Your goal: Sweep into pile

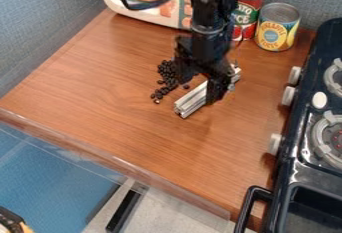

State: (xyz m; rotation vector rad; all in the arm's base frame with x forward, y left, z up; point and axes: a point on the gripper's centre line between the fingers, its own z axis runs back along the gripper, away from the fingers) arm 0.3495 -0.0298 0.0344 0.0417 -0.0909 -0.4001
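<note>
Beans: a scatter of dark beans (166, 71) lies between the middle of the bench (127, 122) and its back edge, thicker towards the back, with stragglers trailing towards the front edge.
Bar: a grooved silver bar (192, 100) lies aslant beside the beans, on the side towards the stove (294, 142), one end pointing to the bench's back right corner.
Claw: the black claw (217, 92) is over the bar, its fingers wide open.
Arm: the black arm (212, 7) comes in from the top edge, above the bench's back edge.
Cans: a red can (248, 1) and a yellow can (276, 29) stand upright near the back right corner.
</note>
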